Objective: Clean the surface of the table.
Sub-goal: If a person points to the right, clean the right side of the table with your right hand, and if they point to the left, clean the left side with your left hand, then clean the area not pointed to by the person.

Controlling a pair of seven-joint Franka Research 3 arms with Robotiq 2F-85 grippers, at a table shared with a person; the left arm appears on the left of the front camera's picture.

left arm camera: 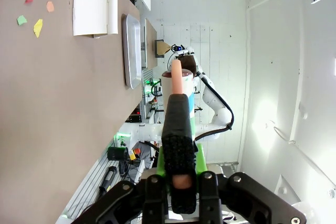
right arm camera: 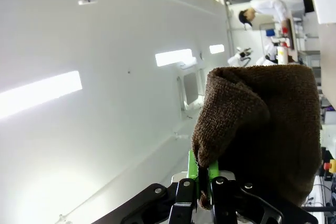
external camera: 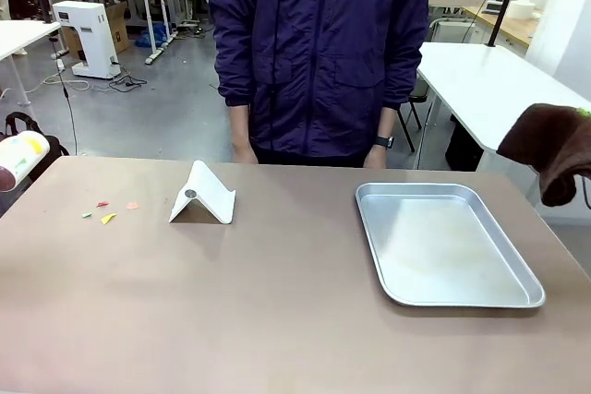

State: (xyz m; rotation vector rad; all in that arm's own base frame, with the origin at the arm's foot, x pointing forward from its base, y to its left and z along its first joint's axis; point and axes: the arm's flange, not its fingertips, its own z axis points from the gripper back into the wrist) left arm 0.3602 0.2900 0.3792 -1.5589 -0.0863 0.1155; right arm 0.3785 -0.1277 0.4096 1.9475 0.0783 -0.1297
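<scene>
Four paper scraps, red (external camera: 102, 203), orange (external camera: 132, 205), green (external camera: 87, 214) and yellow (external camera: 108, 219), lie close together on the left part of the table (external camera: 277, 311), nearer its far edge. The brown table spans the whole front view. Left of the scraps, by the far left corner, the white head of a roller (external camera: 20, 160) juts into the front view with specks of colour stuck to it. In the left wrist view the left gripper (left arm camera: 180, 177) has its fingers clenched on the roller's black handle, and the roller is clear of the table top. Right of the scraps a white folded stand (external camera: 205, 197) sits on the table like a small tent. A person (external camera: 319, 43) in a dark purple jacket stands at the far edge behind the middle, with a watch (external camera: 384, 142) on one wrist. A metal tray (external camera: 369, 228) lies on the right part, well apart from the stand. Farther right, by the table's right edge, a brown cloth (external camera: 554, 149) hangs. The right wrist view shows the right gripper (right arm camera: 202, 184) with its fingers pinched on a fold of the cloth.
</scene>
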